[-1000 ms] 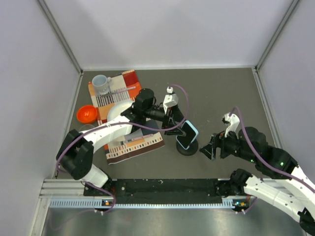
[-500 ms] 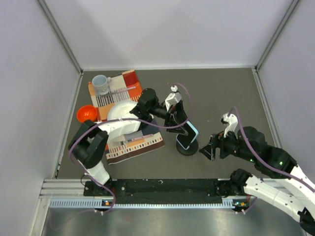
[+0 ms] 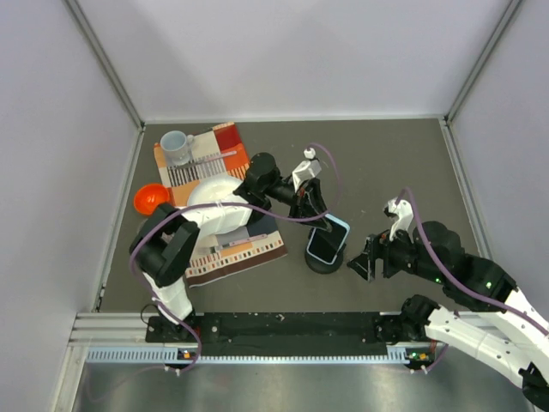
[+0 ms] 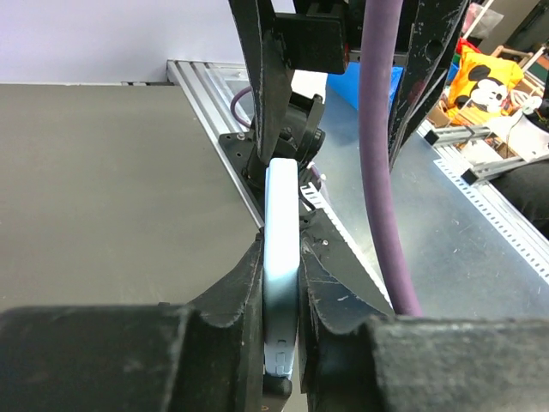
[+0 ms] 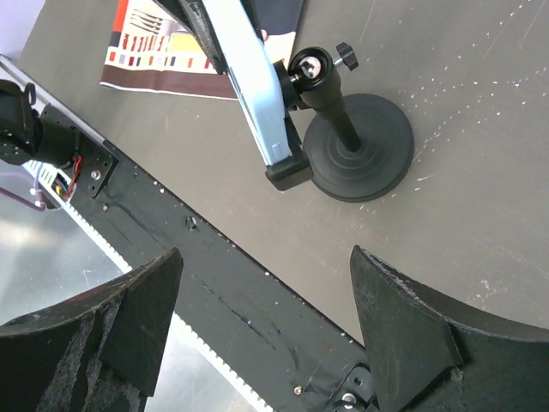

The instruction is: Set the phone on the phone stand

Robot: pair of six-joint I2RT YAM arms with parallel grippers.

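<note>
We show the left end effector (image 4: 281, 268) clamped on the phone (image 5: 247, 84), whose lower edge sits in the phone stand (image 5: 360, 148) at mid-table, the right end effector (image 3: 362, 256) gaping empty just right of it; a skewed release could tip both over.

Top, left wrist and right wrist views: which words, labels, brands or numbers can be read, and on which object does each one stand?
No text can be read in any view.
Printed sheet: only coloured blocks and small marks, too small to read.
Yellow item in the background: a Mickey Mouse picture, no legible words.
Phone: no label or brand visible.
</note>
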